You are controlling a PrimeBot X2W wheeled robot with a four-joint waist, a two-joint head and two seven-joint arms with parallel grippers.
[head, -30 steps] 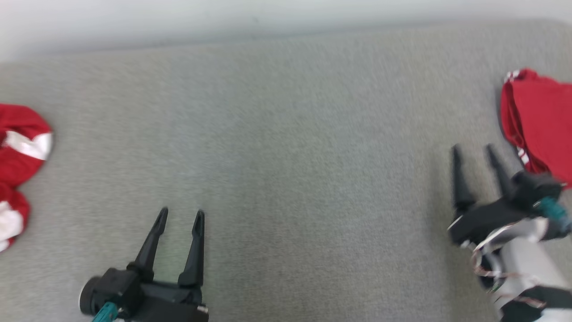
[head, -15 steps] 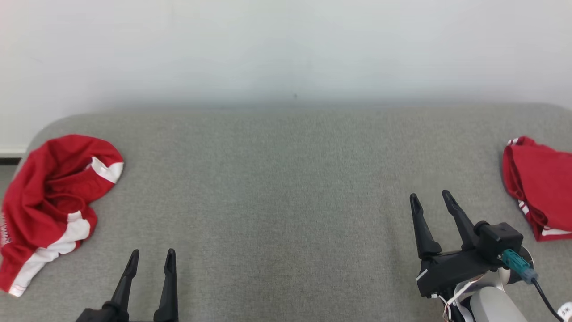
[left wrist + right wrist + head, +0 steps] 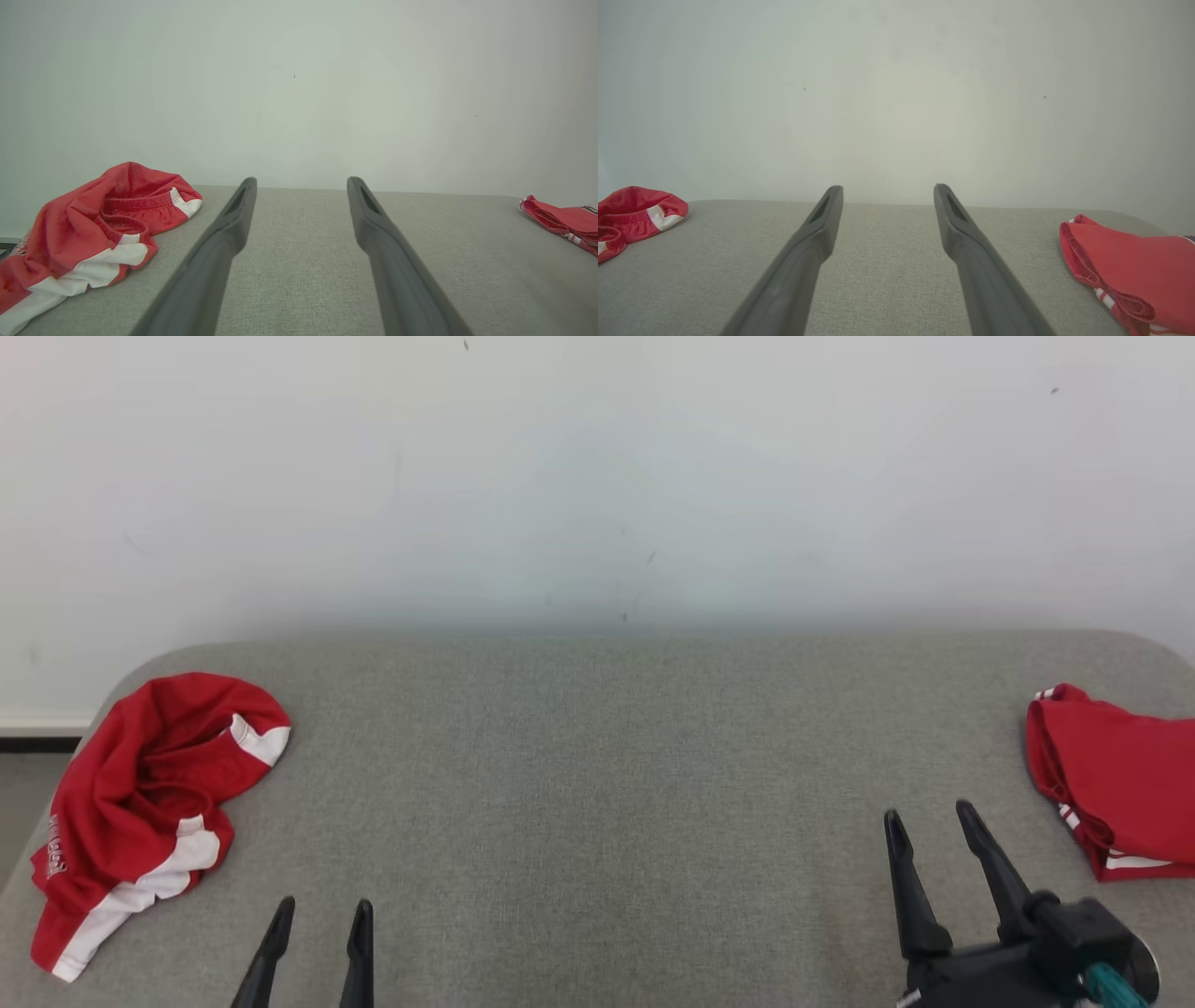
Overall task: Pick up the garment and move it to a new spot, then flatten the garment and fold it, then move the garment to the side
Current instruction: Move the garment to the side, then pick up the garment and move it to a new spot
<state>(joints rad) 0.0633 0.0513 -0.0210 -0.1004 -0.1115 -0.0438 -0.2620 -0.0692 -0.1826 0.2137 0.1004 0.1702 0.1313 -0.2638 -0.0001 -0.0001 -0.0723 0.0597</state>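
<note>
The left gripper and right gripper are held spread and empty over the near edge of the grey table, as the crumpled garment at its left end is judged not yet grasped, a folded garment being kept at its right end.

A crumpled red-and-white garment is lying at the left end of the grey fabric counter, and a folded red garment is lying at its right end. The left tool is sitting near the crumpled one and the right tool near the folded one, both gaping and holding nothing.
</note>
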